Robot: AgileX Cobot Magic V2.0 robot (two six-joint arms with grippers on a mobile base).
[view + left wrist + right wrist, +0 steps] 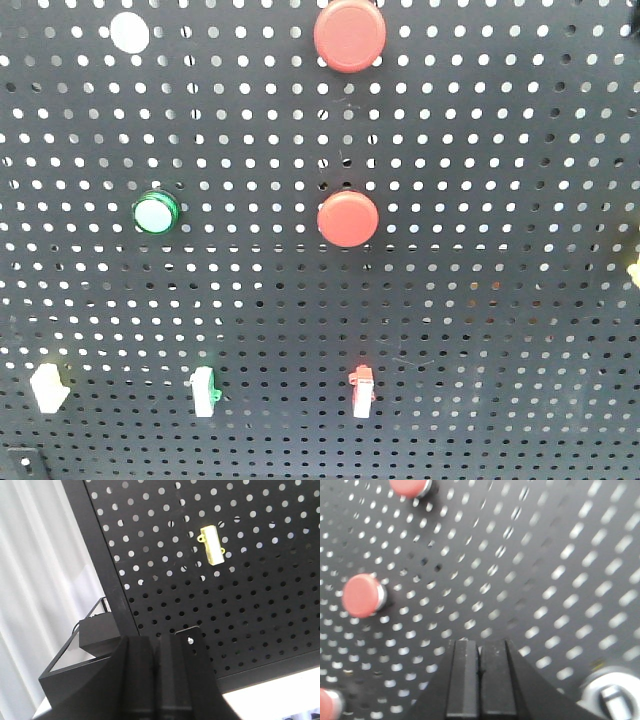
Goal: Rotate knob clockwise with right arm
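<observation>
Spread across all views, a black pegboard [480, 150], its holes smeared by blur in the right wrist view. At bottom centre of that view, the right gripper [480, 647], two dark fingers pressed flat together with only a thin seam between, clasping nothing. Down in the lower right corner, right of those fingers and near but apart from them, the silver-rimmed knob [612, 697], mounted on the board, cropped by the bottom edge and soft with blur; a pale bar across its face, angle hard to read. At bottom centre of the left wrist view, the left gripper [156, 647], likewise closed on nothing, by the board's lower left corner. Beyond it at lower left, a black box [97, 630], partly hidden. In the front view, an upper red button [349, 35] clipped by the top edge and a lower red button [347, 218] mid-frame. Left of the latter, a green-ringed button [156, 212]. Along the bottom, a white switch [47, 387], a green-tipped switch [203, 390], a red-tipped switch [361, 390]. Upper middle of the left wrist view, a yellow switch [212, 545]
</observation>
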